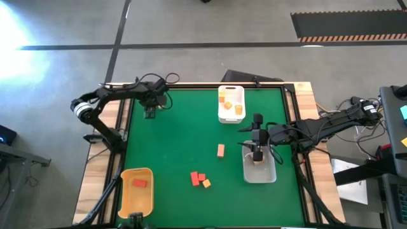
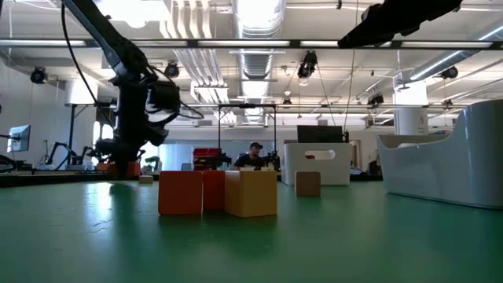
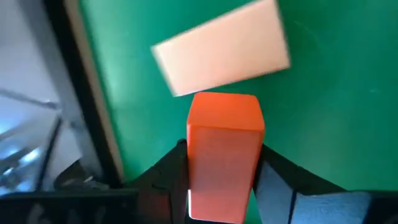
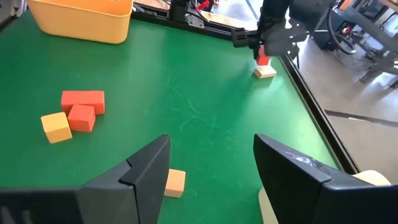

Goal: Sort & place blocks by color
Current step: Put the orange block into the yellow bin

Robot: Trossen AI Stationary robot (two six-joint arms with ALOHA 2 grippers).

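Clenched in our left tool, the small red wooden block hangs near the surface's far left corner; carry it level to the yellow tray. Our right tool gapes empty.

So on the tabletop: three blocks huddle together near the front middle, one tray at front left, another tray at the back, a lone block between them.

Green table, three trays (yellow, white, clear), loose blocks
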